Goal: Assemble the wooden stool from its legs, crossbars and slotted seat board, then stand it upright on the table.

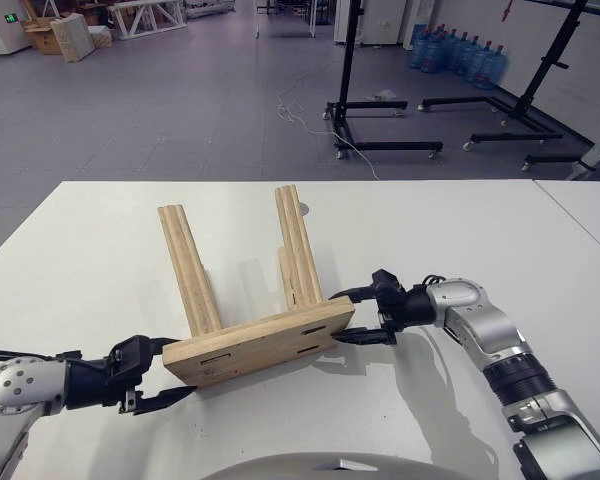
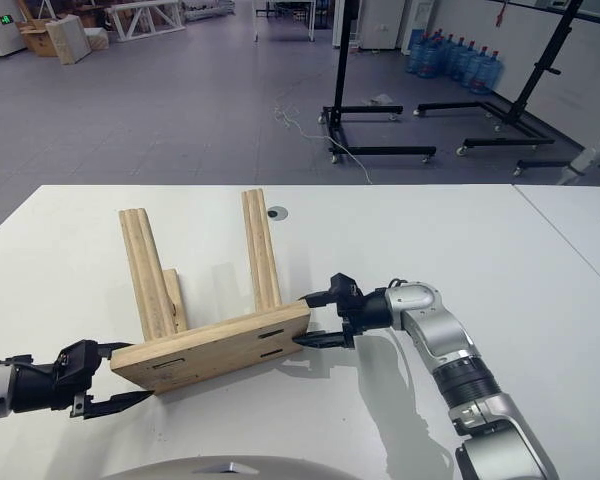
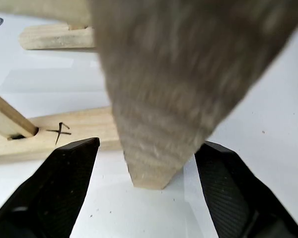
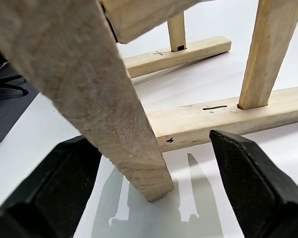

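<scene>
Grey floor stretches behind, with black wheeled stands on the right, a pale cable trailing beside them and blue water jugs at the far wall. Cardboard boxes sit far left. Nearer, a small round grommet is set in the tabletop.

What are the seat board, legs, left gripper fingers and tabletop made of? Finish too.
Seat board, legs: pale wood, visible grain, matte, looks unfinished. Left gripper's fingers: black, finely textured face, likely rubber or plastic. Table: smooth white top, slight sheen, probably laminate.
</scene>
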Robot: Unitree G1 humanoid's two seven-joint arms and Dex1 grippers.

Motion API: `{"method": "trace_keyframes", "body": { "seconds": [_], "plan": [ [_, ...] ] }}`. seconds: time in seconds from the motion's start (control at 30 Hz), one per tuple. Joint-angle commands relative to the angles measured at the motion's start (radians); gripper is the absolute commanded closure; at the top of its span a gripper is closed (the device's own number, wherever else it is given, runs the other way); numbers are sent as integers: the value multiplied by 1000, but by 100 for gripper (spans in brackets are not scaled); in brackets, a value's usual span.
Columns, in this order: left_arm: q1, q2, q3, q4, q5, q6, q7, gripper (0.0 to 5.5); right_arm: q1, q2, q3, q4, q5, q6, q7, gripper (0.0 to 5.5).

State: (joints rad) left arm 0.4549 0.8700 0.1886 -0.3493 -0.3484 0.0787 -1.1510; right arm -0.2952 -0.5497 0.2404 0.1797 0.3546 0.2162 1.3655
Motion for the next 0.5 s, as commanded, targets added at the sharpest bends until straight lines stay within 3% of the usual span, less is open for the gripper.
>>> {"method": "trace_keyframes", "body": {
  "seconds": [0.03, 0.3, 0.5],
  "plan": [
    [-21, -10, -22, -10, 0, 28, 26, 225, -26, 3, -1, 4, -3, 3, 13, 224],
    [-45, -18, -58, 1, -23, 69, 16, 339, -25, 1, 2, -35, 40, 59, 94, 365],
    [-124, -22, -54, 17, -192, 213, -39, 399, -14, -8, -29, -119, 113, 141, 129, 382]
  ]
}}
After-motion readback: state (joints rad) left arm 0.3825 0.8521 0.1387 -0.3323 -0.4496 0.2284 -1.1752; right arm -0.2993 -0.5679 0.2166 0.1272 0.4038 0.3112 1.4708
